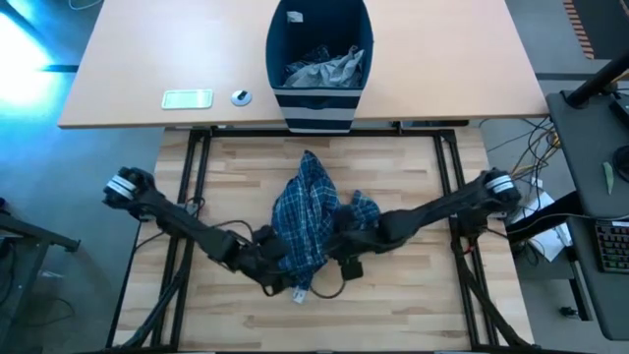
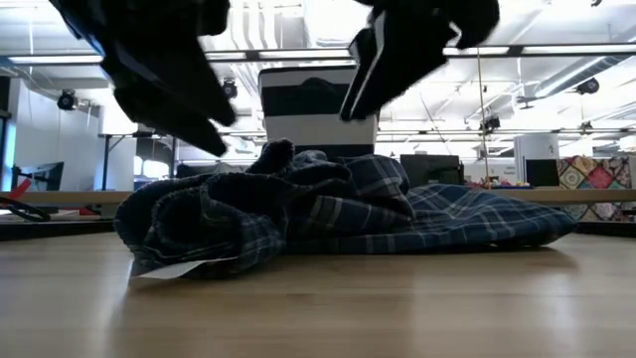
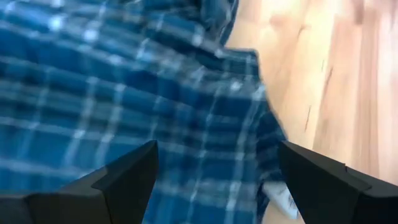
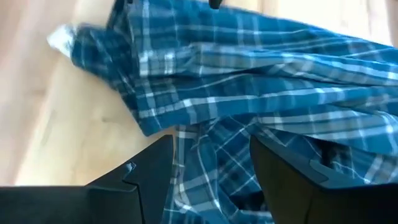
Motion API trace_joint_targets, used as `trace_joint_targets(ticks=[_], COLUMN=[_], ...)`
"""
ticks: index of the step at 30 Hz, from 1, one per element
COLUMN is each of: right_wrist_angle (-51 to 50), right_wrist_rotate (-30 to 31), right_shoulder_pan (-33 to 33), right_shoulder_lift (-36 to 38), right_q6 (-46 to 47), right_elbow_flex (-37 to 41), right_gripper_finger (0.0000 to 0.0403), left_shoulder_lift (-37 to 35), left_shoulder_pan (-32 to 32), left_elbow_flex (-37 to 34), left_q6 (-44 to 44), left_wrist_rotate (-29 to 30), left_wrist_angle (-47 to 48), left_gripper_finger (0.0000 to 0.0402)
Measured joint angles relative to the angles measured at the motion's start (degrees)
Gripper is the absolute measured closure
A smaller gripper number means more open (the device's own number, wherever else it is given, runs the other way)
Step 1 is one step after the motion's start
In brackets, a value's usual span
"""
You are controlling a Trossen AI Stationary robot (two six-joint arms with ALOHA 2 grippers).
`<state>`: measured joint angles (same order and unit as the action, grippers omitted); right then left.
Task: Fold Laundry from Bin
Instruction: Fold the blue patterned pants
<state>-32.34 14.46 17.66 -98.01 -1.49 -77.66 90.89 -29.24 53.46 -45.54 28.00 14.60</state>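
The left claw (image 3: 214,180) hangs just above the plaid garment (image 1: 310,211), fingers (image 3: 127,177) wide apart, nothing between them — the blue-and-white cloth lies right under and in front of it. The right claw (image 4: 208,168) is also low over the same garment, from the opp. side, with fingers (image 4: 152,171) parted approx. halfway; cloth shows in the gap but is not pinched. The garment is crumpled in a heap on the wooden bench (image 1: 413,295) between both claws, a small white label (image 2: 174,268) sticking out at its edge. Well beyond the claws stands the bin (image 1: 319,64) on a paler bench — grey cloth (image 1: 329,69) inside.
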Motion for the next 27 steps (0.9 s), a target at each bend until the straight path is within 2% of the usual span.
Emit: trace_joint_targets(ticks=[6, 12, 20, 23, 27], right_wrist_angle=[-1.39, -2.47, -2.45, -2.55, -3.10], right_wrist_rotate=[1.01, 3.84, 3.62, 4.58, 9.17], right_shoulder_pan=[2.78, 4.65, 4.44, 4.34, 4.94], right_shoulder_lift=[-5.75, -6.71, -6.55, -6.37, -6.27], right_q6=[-6.27, -6.86, -5.06, -4.58, -7.84], right_elbow_flex=[-1.89, -1.98, -2.28, -3.15, -5.42], right_gripper_finger=[0.0203, 0.0211, 0.0212, 0.0214, 0.0215], left_shoulder_lift=[6.82, 10.14, 13.06, 12.87, 11.49], left_shoulder_pan=[-0.02, 0.10, 1.64, 2.59, 2.87], left_elbow_flex=[1.16, 1.83, 3.09, 4.30, 5.94], left_q6=[0.87, -8.03, -9.57, -12.64, -19.76], left_wrist_rotate=[1.80, 11.88, 11.53, 11.65, 14.76], left_wrist_angle=[-10.13, -10.29, -11.00, -9.82, -6.00], left_gripper_finger=[0.0090, 0.0090, 0.0096, 0.0142, 0.0267])
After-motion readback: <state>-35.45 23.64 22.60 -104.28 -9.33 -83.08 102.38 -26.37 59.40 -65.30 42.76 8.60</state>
